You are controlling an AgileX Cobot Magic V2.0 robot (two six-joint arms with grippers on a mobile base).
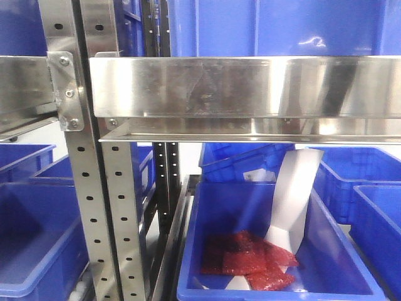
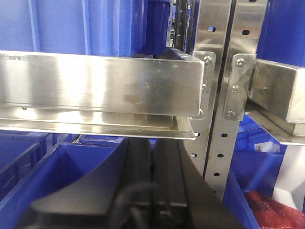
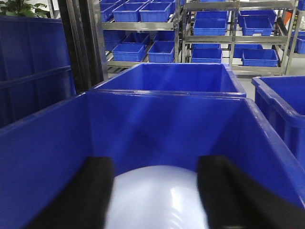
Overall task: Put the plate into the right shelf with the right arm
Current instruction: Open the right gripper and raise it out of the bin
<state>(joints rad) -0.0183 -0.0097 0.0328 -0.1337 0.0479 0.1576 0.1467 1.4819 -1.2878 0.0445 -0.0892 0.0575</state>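
The right end effector [image 3: 155, 200] reaches forward into a blue bin [image 3: 162, 124], its two black fingers [image 3: 76, 200] spread apart with the plate [image 3: 155, 198] lying between them. From the right wrist view the plate shows as a pale, glossy round shape just below the bin's far inner wall; whether the fingers actually press on its rim cannot be told, since the contact points sit at the bottom edge of the view. Beyond that bin's far wall stands a second blue bin [image 3: 190, 78], and further off rows of steel racks [image 3: 138, 26] carry more blue bins.

The left end effector [image 2: 152, 191] points level toward the left shelf, with its black fingers [image 2: 138, 176] pressed together along a narrow seam. It sits just beneath the shelf's broad shiny front rail and above the rim of a blue bin [image 2: 71, 167].

In the front view the right shelf's front rail [image 1: 250, 88] runs across above a lower blue bin [image 1: 276, 251], which holds a red mesh bag [image 1: 247, 260] and a white scoop-like object [image 1: 291, 200] leaning upright. Perforated uprights [image 1: 94, 207] stand to the left of that bin.
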